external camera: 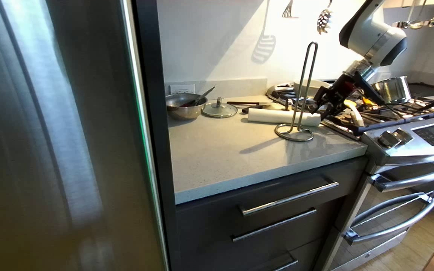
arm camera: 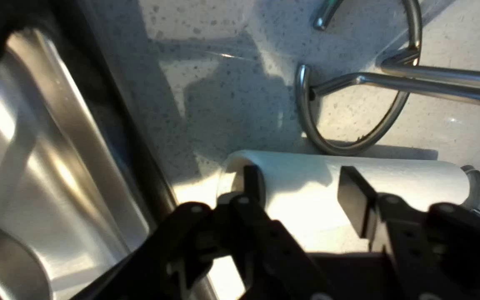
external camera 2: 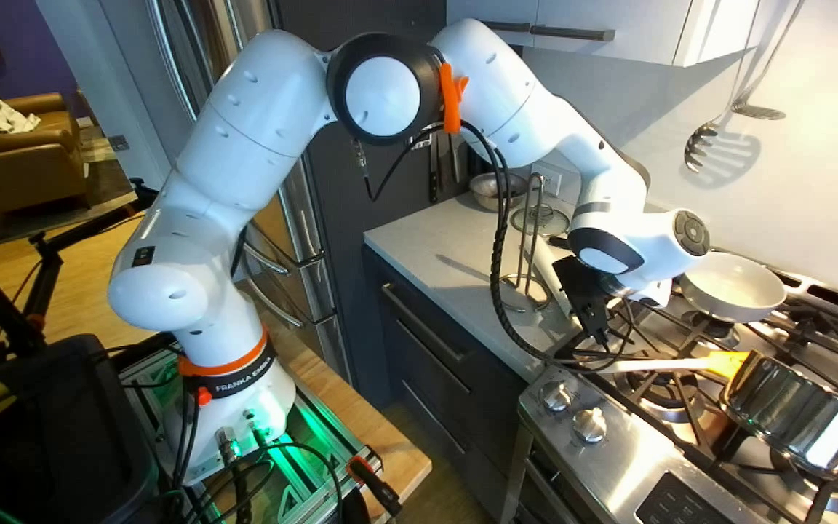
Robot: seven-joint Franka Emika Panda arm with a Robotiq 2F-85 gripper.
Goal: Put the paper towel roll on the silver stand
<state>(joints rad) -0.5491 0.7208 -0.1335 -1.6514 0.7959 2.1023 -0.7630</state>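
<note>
Tool (arm camera: 303,187) above the near end of the paper towel roll (external camera: 271,116): its fingers (arm camera: 354,202) are standing well apart, apparently gripping nothing; whether one is sitting inside the hollow core cannot be told. The roll is lying on its side on the surface (external camera: 209,162), reaching away from the tool. Because the fingers are standing along the roll rather than across it, closing would probably be pinching only the tube wall, tearing it or letting the roll slip. Near the tool, the silver stand (arm camera: 431,88) is standing upright; a sideways lift could be knocking it over. On the tool's opposite side, the stove (external camera 2: 626,466) is crowding any turn.
</note>
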